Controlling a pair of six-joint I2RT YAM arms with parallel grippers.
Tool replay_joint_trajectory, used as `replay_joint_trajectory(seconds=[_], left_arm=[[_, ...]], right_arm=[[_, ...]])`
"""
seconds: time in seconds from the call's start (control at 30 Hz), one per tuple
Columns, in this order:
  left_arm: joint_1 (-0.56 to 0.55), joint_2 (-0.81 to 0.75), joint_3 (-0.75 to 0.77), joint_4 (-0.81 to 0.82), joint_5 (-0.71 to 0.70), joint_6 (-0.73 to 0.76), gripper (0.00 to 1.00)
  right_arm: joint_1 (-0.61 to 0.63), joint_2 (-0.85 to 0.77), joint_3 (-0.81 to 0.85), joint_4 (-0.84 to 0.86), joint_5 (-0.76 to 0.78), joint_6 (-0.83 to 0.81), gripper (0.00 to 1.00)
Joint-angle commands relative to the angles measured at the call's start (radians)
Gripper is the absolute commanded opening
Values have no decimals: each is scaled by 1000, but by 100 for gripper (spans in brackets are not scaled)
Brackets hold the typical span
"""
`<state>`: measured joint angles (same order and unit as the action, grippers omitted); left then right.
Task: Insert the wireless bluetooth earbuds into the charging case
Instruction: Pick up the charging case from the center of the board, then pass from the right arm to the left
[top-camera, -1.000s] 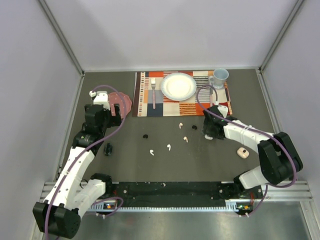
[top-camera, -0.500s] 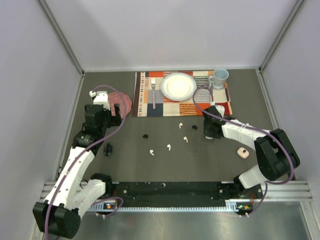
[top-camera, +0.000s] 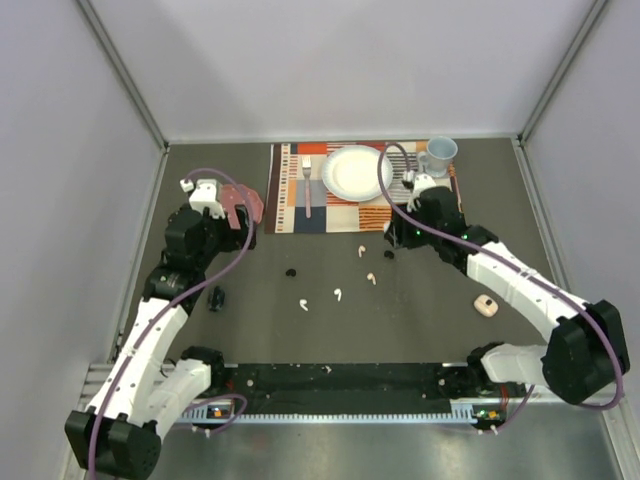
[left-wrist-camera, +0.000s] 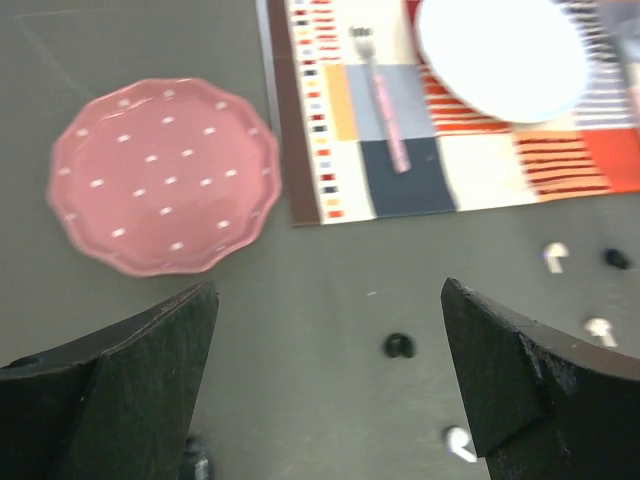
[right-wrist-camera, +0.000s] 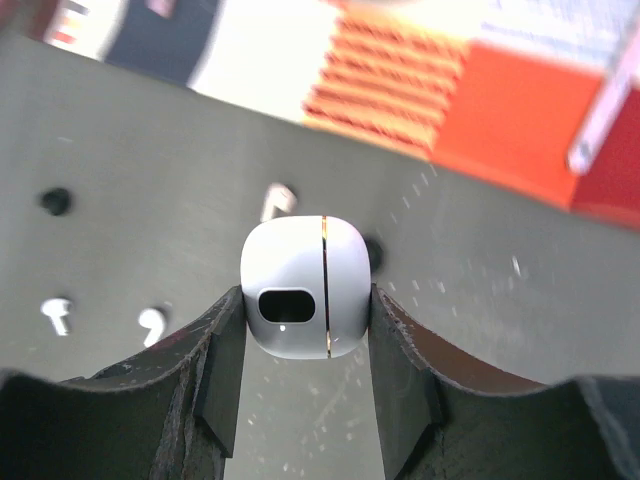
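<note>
A: What have the right fingers (right-wrist-camera: 225, 345) got?
B: A little white case (right-wrist-camera: 300, 287). It sits right between them, with one finger touching each side. They are about half open, squeezed on it, and the case is up off the table (top-camera: 250, 330).
A: Is the case open?
B: No. I can see the gold line down it, and the lid looks shut.
A: So what should it do?
B: Hold the case steady and not squeeze too hard, because it is round and smooth and could pop out. The lid has to come open first, maybe with the left fingers (left-wrist-camera: 170, 340) helping. Then each bud goes in stem first.
A: What are the left fingers doing?
B: They are wide open, holding nothing, up over the pink plate (left-wrist-camera: 165, 175).
A: Where are the earbuds (top-camera: 338, 294)?
B: Down on the table, all loose. Two white, two pink and two black, spread out just in front of the placemat (top-camera: 290, 215). One black one shows just beside the case.
</note>
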<state>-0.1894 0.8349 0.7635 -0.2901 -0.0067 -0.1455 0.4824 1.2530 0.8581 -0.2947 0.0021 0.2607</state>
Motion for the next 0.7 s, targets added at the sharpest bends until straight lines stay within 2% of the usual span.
replay_joint_trajectory(seconds=[0.0, 0.03, 0.07, 0.17, 0.33, 0.4, 0.5, 0.67], left_arm=[[2, 29, 58, 97, 241, -164, 99], [2, 47, 77, 88, 288, -170, 99], [1, 84, 97, 82, 420, -174, 99], [1, 148, 158, 92, 604, -213, 99], [-1, 191, 215, 135, 778, -282, 99], [-4, 213, 238, 140, 857, -296, 99], [-22, 234, 260, 144, 906, -315, 99], [-151, 291, 292, 120, 893, -266, 99]], right_arm=[[34, -27, 133, 62, -252, -188, 24], [45, -41, 140, 63, -251, -243, 25], [59, -53, 145, 72, -241, -286, 25], [128, -110, 115, 138, -217, -435, 25], [225, -230, -48, 320, -223, -702, 20], [228, -270, -76, 365, -232, -722, 20], [239, -285, -70, 342, -246, -765, 18], [262, -310, -94, 371, -275, -854, 14]])
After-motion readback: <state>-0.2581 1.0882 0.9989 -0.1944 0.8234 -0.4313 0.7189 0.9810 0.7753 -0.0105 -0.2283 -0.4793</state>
